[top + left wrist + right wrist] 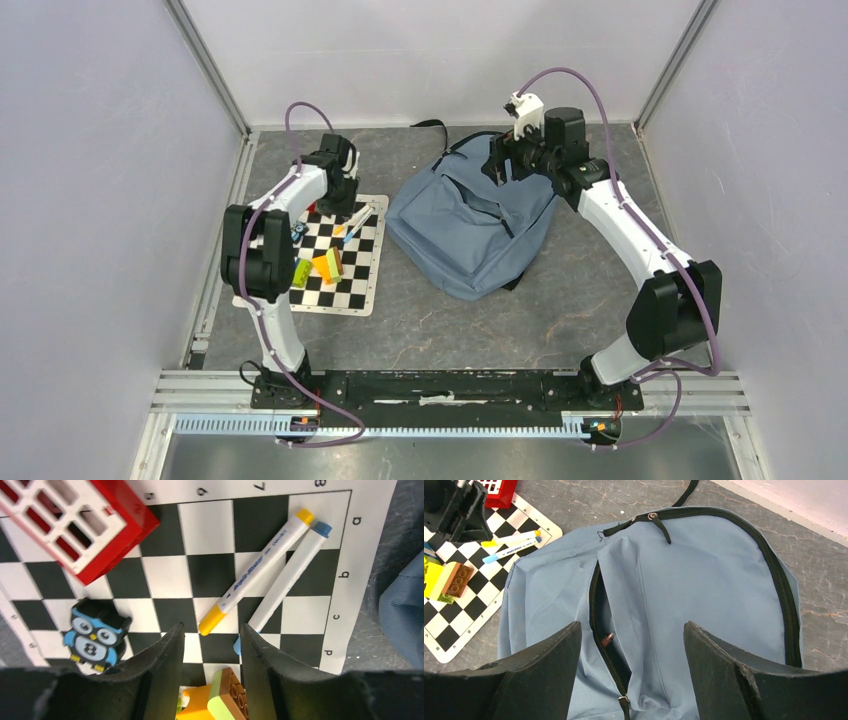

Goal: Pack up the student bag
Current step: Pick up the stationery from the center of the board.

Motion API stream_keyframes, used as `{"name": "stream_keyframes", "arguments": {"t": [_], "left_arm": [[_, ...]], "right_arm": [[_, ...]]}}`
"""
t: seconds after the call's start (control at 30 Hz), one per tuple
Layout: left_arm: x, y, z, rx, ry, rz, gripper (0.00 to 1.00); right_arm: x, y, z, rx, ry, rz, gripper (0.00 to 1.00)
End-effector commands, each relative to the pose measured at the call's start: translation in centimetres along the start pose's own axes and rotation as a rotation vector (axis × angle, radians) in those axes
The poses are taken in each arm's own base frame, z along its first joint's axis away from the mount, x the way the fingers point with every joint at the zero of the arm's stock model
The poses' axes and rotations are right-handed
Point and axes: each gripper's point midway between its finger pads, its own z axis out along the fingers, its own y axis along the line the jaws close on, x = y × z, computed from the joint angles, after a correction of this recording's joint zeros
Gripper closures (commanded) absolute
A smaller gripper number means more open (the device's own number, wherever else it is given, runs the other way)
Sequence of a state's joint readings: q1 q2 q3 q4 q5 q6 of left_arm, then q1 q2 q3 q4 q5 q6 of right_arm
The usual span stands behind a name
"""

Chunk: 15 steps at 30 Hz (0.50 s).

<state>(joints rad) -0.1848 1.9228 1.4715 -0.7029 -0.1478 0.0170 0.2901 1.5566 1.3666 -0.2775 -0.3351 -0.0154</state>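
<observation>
A: Checking the top view first: where was the student bag (470,225)?

B: On the table, toward its far edge, just beside the chequered mat (365,290). The right gripper (505,160) hovered over the bag's far end and the left gripper (338,190) over the mat.

A: Left wrist view?

B: Jaws were partly apart and held nothing, above the yellow marker (260,570) and the blue marker (287,580). The owl eraser (95,637) lay unpacked.

A: Right wrist view?

B: Jaws were wide and empty. The front pocket zip (596,615) gaped. Packing appeared barely begun.
</observation>
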Motion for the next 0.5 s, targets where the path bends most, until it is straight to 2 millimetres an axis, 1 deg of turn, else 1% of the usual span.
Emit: {"name": "stream_keyframes", "arguments": {"t": [0.0,0.13,0.2,0.47], "left_arm": [[0.1,-0.8,1.4,0.066,0.032,0.088,0.50],[1.3,-1.4,2.3,0.129,0.080,0.084,0.51],[1.9,-1.2,3.0,0.120,0.102,0.088,0.52],[2.1,-0.8,3.8,0.101,0.118,0.094,0.58]], "right_arm": [[-1.6,-0.3,-0.7,0.016,-0.054,-0.007,0.22],[-1.4,-0.6,-0.8,0.031,-0.051,-0.005,0.22],[-1.2,-0.6,-0.8,0.032,-0.046,-0.002,0.22],[-1.0,-0.7,-0.8,0.033,-0.040,0.002,0.22]]}}
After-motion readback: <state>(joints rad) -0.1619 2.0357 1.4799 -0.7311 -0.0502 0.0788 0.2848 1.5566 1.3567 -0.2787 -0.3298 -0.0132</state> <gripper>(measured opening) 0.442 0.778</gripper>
